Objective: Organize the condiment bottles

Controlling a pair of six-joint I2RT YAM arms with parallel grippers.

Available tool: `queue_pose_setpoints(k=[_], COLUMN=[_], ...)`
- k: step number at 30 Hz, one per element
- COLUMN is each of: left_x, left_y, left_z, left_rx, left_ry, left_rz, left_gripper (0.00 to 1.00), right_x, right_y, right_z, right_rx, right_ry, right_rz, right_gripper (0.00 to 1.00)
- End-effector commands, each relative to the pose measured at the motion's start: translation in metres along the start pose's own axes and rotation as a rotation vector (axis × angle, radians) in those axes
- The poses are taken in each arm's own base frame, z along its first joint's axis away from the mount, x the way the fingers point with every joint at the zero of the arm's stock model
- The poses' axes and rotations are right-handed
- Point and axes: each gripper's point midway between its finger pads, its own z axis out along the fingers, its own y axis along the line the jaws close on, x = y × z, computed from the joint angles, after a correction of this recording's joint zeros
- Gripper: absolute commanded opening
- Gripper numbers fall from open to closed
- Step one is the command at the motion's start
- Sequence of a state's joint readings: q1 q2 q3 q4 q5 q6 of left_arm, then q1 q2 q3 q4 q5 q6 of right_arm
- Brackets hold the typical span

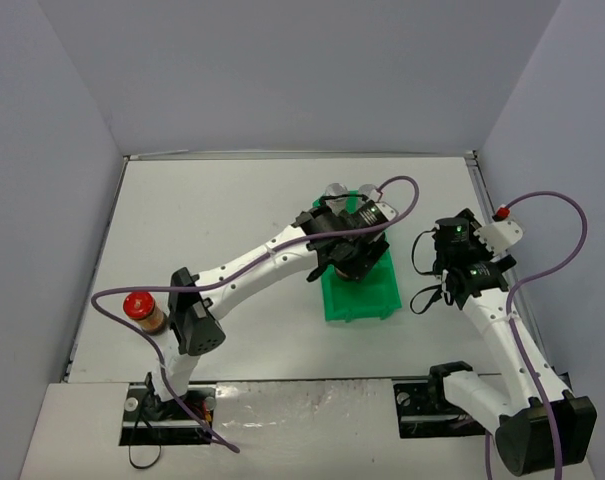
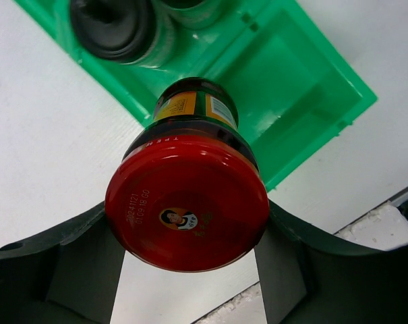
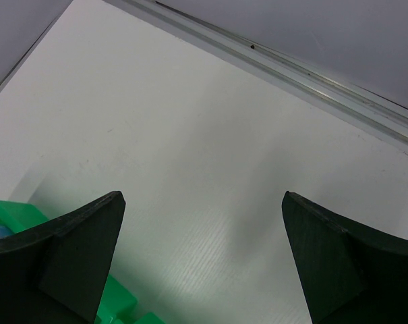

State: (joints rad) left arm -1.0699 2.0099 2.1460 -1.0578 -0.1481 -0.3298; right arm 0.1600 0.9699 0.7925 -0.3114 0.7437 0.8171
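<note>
My left gripper (image 2: 187,233) is shut on a red-lidded condiment bottle (image 2: 187,202) with a dark body and an orange-green label. It holds the bottle by the lid, above the near part of the green tray (image 2: 305,88). A black-lidded bottle (image 2: 112,27) stands in a tray compartment beyond it, with another bottle (image 2: 190,8) beside that. From above, the left gripper (image 1: 350,258) is over the tray (image 1: 360,300), and a silver-lidded bottle (image 1: 338,190) shows at the tray's far end. A second red-lidded bottle (image 1: 142,310) stands on the table at the left. My right gripper (image 3: 202,199) is open with nothing between its fingers.
The right gripper (image 1: 454,232) hovers just right of the tray, whose corner (image 3: 8,216) shows low in its view. A metal rail (image 3: 311,74) marks the table's back edge under grey walls. Purple cables (image 1: 542,210) loop off both arms.
</note>
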Motion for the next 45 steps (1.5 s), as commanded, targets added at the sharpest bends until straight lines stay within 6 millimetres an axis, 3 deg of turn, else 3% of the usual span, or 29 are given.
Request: queue_pose_setpoints(k=[1,11,23,45], left_x=[-0.048,-0.044,-0.042,-0.047], left_y=[-0.027,-0.064,-0.081,-0.068], left_z=[-0.044,-0.026,0.014,0.053], left_rx=[0.087,0.172,0.203,0.187], left_ry=[-0.199,-0.186,-0.173,-0.156], left_rz=[0.043,0.105,0.159,0.13], left_gripper=[0.0,0.0,0.0,0.0], right_x=[-0.016,-0.017,-0.017,-0.017], right_y=[-0.004,-0.012,-0.016,-0.019], right_z=[0.0,0.001,-0.006,-0.01], right_rx=[0.027,0.051,0.031,0.021], right_ry=[-0.051,-0.057,-0.051,-0.043], right_rz=[0.027,0.035,0.06,0.061], right_gripper=[1.0,1.0,1.0,1.0])
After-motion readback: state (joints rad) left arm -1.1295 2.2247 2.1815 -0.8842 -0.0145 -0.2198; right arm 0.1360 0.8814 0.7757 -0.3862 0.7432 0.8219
